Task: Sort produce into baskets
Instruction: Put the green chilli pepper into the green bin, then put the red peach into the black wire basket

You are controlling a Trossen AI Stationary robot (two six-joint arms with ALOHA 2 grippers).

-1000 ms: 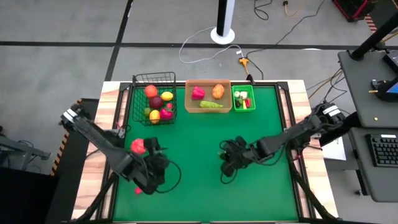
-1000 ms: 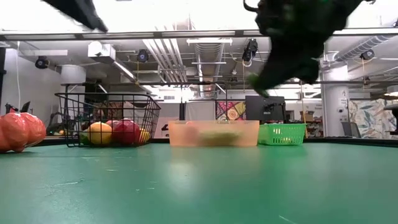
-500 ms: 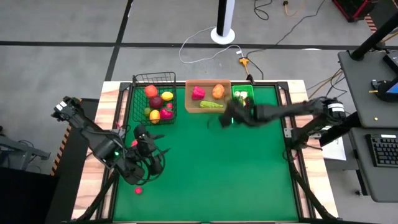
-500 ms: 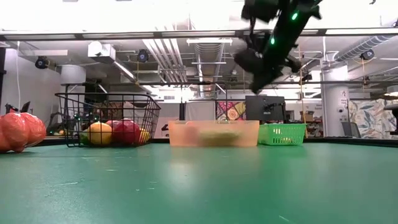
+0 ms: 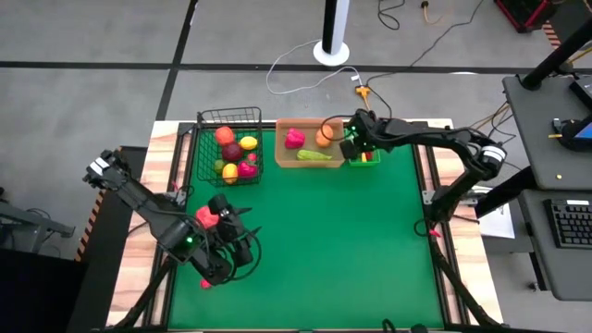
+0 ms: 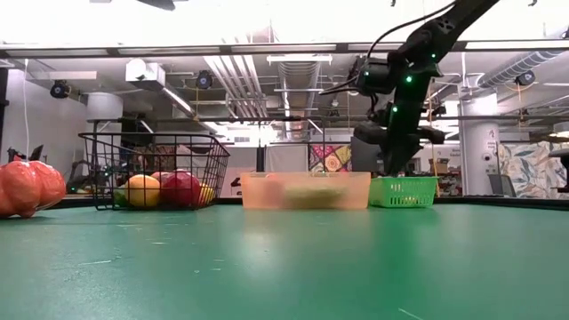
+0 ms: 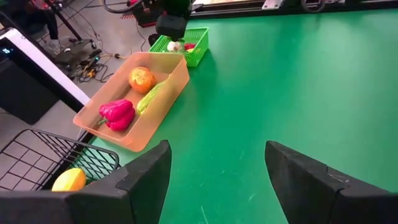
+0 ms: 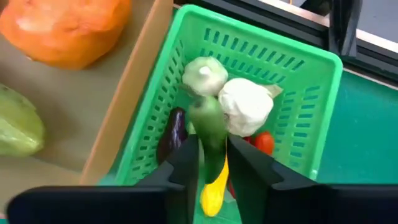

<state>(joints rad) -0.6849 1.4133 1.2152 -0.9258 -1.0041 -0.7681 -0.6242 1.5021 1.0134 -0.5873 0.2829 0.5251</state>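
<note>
My right gripper (image 5: 352, 141) hangs over the bright green bin (image 8: 273, 62) at the far right and is shut on a small green chilli-like piece (image 8: 208, 127). The bin holds two whitish round pieces (image 8: 245, 102), a dark purple piece, a red one and a yellow one. My left gripper (image 5: 231, 242) is open and empty above the near-left table, beside a red-pink round piece (image 5: 205, 217) that rests on the mat. A tiny red piece (image 5: 204, 283) lies nearer the front edge. My right gripper pinches the green piece's lower part (image 8: 211, 155) between its two fingers (image 8: 186, 168). The fingers point down from above. The piece sits clear of the table, over the inside of the green bin, above the pieces that lie there.
The black wire basket (image 5: 199, 148) at the far left holds several round fruits. The tan tray (image 5: 280, 148) between basket and bin holds a pink pepper (image 7: 115, 114), an orange piece (image 7: 142, 79) and a pale green cucumber (image 7: 152, 96). Green mat spreads across the middle and right.
My right gripper has swept from the middle of the table toward the far edge and now stands over the green bin, pointing down. My left gripper has stayed close to the red-pink piece, with small shifts.
</note>
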